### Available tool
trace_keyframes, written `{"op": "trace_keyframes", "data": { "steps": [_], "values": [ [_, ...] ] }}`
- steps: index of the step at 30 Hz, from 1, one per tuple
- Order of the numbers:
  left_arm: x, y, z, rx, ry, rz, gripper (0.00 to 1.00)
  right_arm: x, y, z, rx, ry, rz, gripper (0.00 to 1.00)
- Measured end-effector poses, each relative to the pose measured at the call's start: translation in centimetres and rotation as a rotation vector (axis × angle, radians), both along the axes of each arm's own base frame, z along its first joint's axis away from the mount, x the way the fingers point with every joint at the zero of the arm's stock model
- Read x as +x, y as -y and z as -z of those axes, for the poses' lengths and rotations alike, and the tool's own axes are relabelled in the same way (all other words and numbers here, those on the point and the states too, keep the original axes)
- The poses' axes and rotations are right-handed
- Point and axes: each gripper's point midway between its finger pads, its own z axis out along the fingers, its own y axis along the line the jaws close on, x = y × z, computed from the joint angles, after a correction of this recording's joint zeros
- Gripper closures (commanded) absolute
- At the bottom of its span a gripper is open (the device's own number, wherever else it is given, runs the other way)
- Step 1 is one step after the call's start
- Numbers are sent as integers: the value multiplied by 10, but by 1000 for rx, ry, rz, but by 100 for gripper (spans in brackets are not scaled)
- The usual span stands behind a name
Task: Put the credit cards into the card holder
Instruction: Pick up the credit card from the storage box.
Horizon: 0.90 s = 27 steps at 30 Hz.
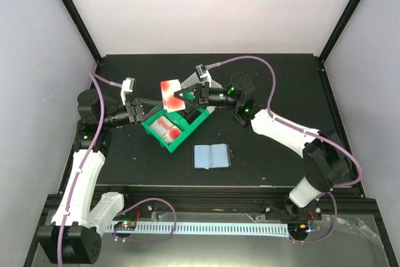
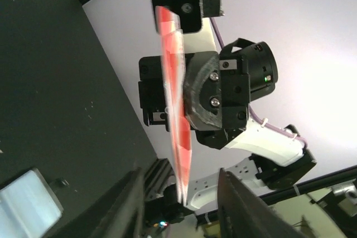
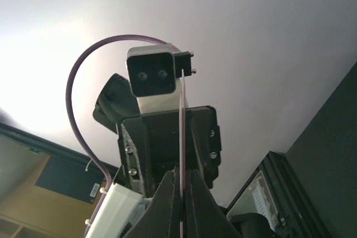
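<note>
Red-and-white credit card (image 1: 170,94) is pinched edge-on by the closed right gripper (image 3: 181,182) above the green bin (image 1: 200,119), likely for regrasp. Left gripper (image 2: 178,193) is spread around its end, apparently not touching. Card holder (image 1: 210,156) is laid open, near-right.

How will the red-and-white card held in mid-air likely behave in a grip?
Red-and-white card probably stiff: pinched at one end, it juts out straight. Likely light, being edge-thin in the right wrist view. Smooth faces may slip between jaws.
</note>
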Motion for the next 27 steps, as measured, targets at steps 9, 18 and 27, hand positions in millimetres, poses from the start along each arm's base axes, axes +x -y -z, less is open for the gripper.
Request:
{"op": "trace_keyframes", "data": {
  "steps": [9, 18, 27],
  "values": [
    [0, 0, 3, 0, -2, 5, 84, -14, -6, -12, 24, 9, -50, 99],
    [-1, 1, 5, 2, 2, 12, 76, -16, -7, -12, 26, -23, -67, 99],
    [-1, 1, 11, 6, -1, 21, 81, -17, -17, -7, 14, -38, -85, 99]
  ]
}}
